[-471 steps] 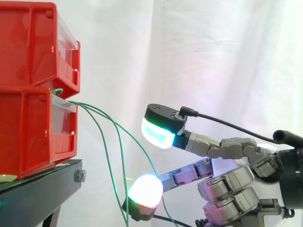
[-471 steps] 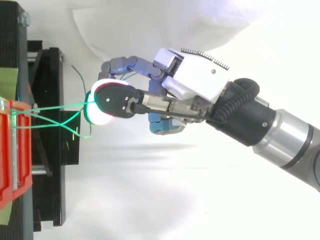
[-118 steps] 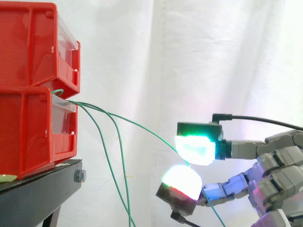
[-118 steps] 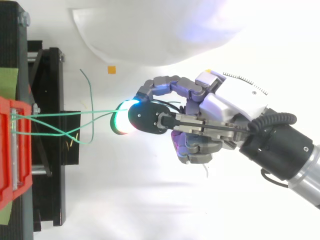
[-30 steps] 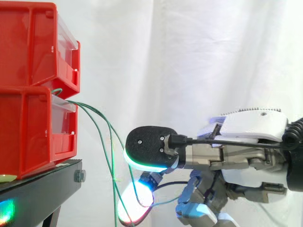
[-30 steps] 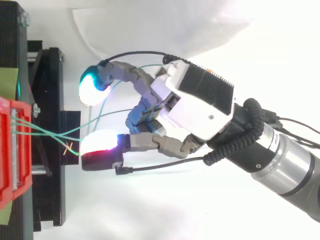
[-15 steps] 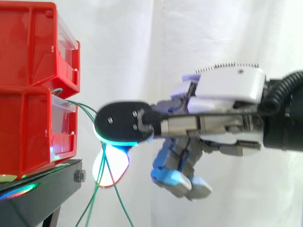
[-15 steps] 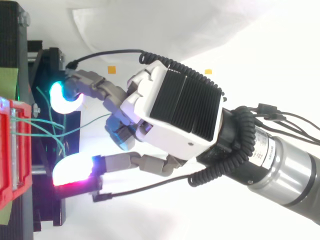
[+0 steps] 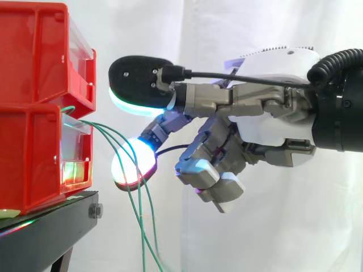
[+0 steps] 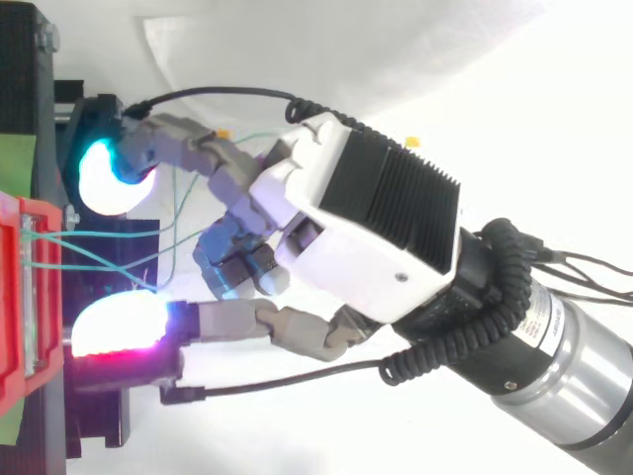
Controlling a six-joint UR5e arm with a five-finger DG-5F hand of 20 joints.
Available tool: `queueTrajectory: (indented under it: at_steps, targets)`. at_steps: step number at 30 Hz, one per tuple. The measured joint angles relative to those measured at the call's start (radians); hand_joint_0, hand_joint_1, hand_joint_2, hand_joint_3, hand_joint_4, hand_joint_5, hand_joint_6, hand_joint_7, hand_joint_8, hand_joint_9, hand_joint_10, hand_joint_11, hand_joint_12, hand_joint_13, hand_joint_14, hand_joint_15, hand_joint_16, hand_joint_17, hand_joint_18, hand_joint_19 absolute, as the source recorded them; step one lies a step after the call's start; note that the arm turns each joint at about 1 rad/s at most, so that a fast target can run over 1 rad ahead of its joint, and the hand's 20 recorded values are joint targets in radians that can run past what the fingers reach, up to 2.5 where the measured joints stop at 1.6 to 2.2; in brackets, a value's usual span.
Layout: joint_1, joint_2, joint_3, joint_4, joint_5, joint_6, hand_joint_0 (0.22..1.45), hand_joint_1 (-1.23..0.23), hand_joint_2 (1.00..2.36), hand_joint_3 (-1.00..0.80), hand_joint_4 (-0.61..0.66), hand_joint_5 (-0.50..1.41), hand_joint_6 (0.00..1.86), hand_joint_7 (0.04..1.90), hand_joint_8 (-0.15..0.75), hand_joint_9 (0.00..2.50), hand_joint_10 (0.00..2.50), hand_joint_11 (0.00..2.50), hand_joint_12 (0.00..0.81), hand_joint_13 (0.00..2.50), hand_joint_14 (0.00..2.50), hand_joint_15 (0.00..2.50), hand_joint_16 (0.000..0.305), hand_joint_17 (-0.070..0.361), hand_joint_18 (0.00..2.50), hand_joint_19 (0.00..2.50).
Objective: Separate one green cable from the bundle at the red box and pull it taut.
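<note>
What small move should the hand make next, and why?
Probably close the spread fingertips on one of the green cables. The hand is open by the lower red bin; the cables run between those fingertips, unheld and drooping.

At 9 o'clock in the side view, the upper bin (image 9: 39,56) sits on the lower bin (image 9: 34,158), which rests on the stand (image 9: 45,238) at 7 o'clock. The cables (image 9: 139,226) leave the lower bin's front and hang toward 6 o'clock. The hand (image 9: 272,119) reaches in from 3 o'clock, before the curtain (image 9: 227,28). One fingertip (image 9: 139,85) lies near the upper bin, another below it beside the cables. From above, the cables run between these spread fingertips.
</note>
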Motion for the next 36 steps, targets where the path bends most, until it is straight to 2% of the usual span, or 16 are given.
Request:
queueTrajectory:
  at_steps: [4,10,12,17,20,24,27,30,36]
  targets:
    - [0.015,0.0,0.0,0.005,0.067,0.072,0.39,-0.43,1.0,-0.5,0.35,-0.14,0.5,0.86,0.414,1.47,0.02,1.41,0.5,1.54,0.05,1.48,0.082,0.183,1.16,0.96]
    - [0.038,-0.001,-0.001,0.011,0.168,0.109,0.39,-0.43,1.0,-0.5,0.34,-0.14,0.5,0.86,0.414,1.47,0.02,1.42,0.503,1.54,0.05,1.49,0.081,0.183,1.17,0.96]
    - [0.042,-0.001,-0.003,0.013,0.185,0.112,0.39,-0.43,1.0,-0.5,0.34,-0.13,0.5,0.86,0.413,1.47,0.02,1.41,0.499,1.54,0.05,1.49,0.081,0.183,1.17,0.96]
    - [0.046,-0.001,-0.014,0.015,0.193,0.103,0.39,-0.43,1.0,-0.5,0.34,-0.14,0.5,0.86,0.413,1.47,0.02,1.4,0.497,1.54,0.05,1.49,0.081,0.183,1.17,0.97]
    - [0.046,-0.003,-0.044,0.036,0.182,0.084,0.39,-0.43,1.0,-0.5,0.34,-0.14,0.5,0.86,0.414,1.47,0.02,1.41,0.503,1.54,0.05,1.49,0.081,0.182,1.16,0.97]
    - [0.047,-0.005,-0.097,0.116,0.169,0.048,0.4,-0.43,1.0,-0.5,0.34,-0.14,0.5,0.86,0.414,1.47,0.02,1.41,0.498,1.54,0.06,1.49,0.081,0.182,1.16,0.96]
    - [0.047,-0.005,-0.122,0.188,0.165,0.006,0.4,-0.42,1.0,-0.5,0.34,-0.14,0.5,0.86,0.407,1.47,0.02,1.41,0.498,1.54,0.06,1.49,0.081,0.182,1.16,0.97]
    - [0.047,-0.006,-0.131,0.235,0.162,-0.036,0.4,-0.42,1.0,-0.5,0.34,-0.14,0.5,0.86,0.412,1.47,0.02,1.41,0.498,1.54,0.05,1.49,0.081,0.181,1.16,0.97]
    - [0.047,-0.006,-0.131,0.26,0.161,-0.065,0.4,-0.42,1.0,-0.5,0.34,-0.14,0.5,0.86,0.411,1.47,0.02,1.41,0.497,1.54,0.06,1.48,0.081,0.182,1.16,0.97]
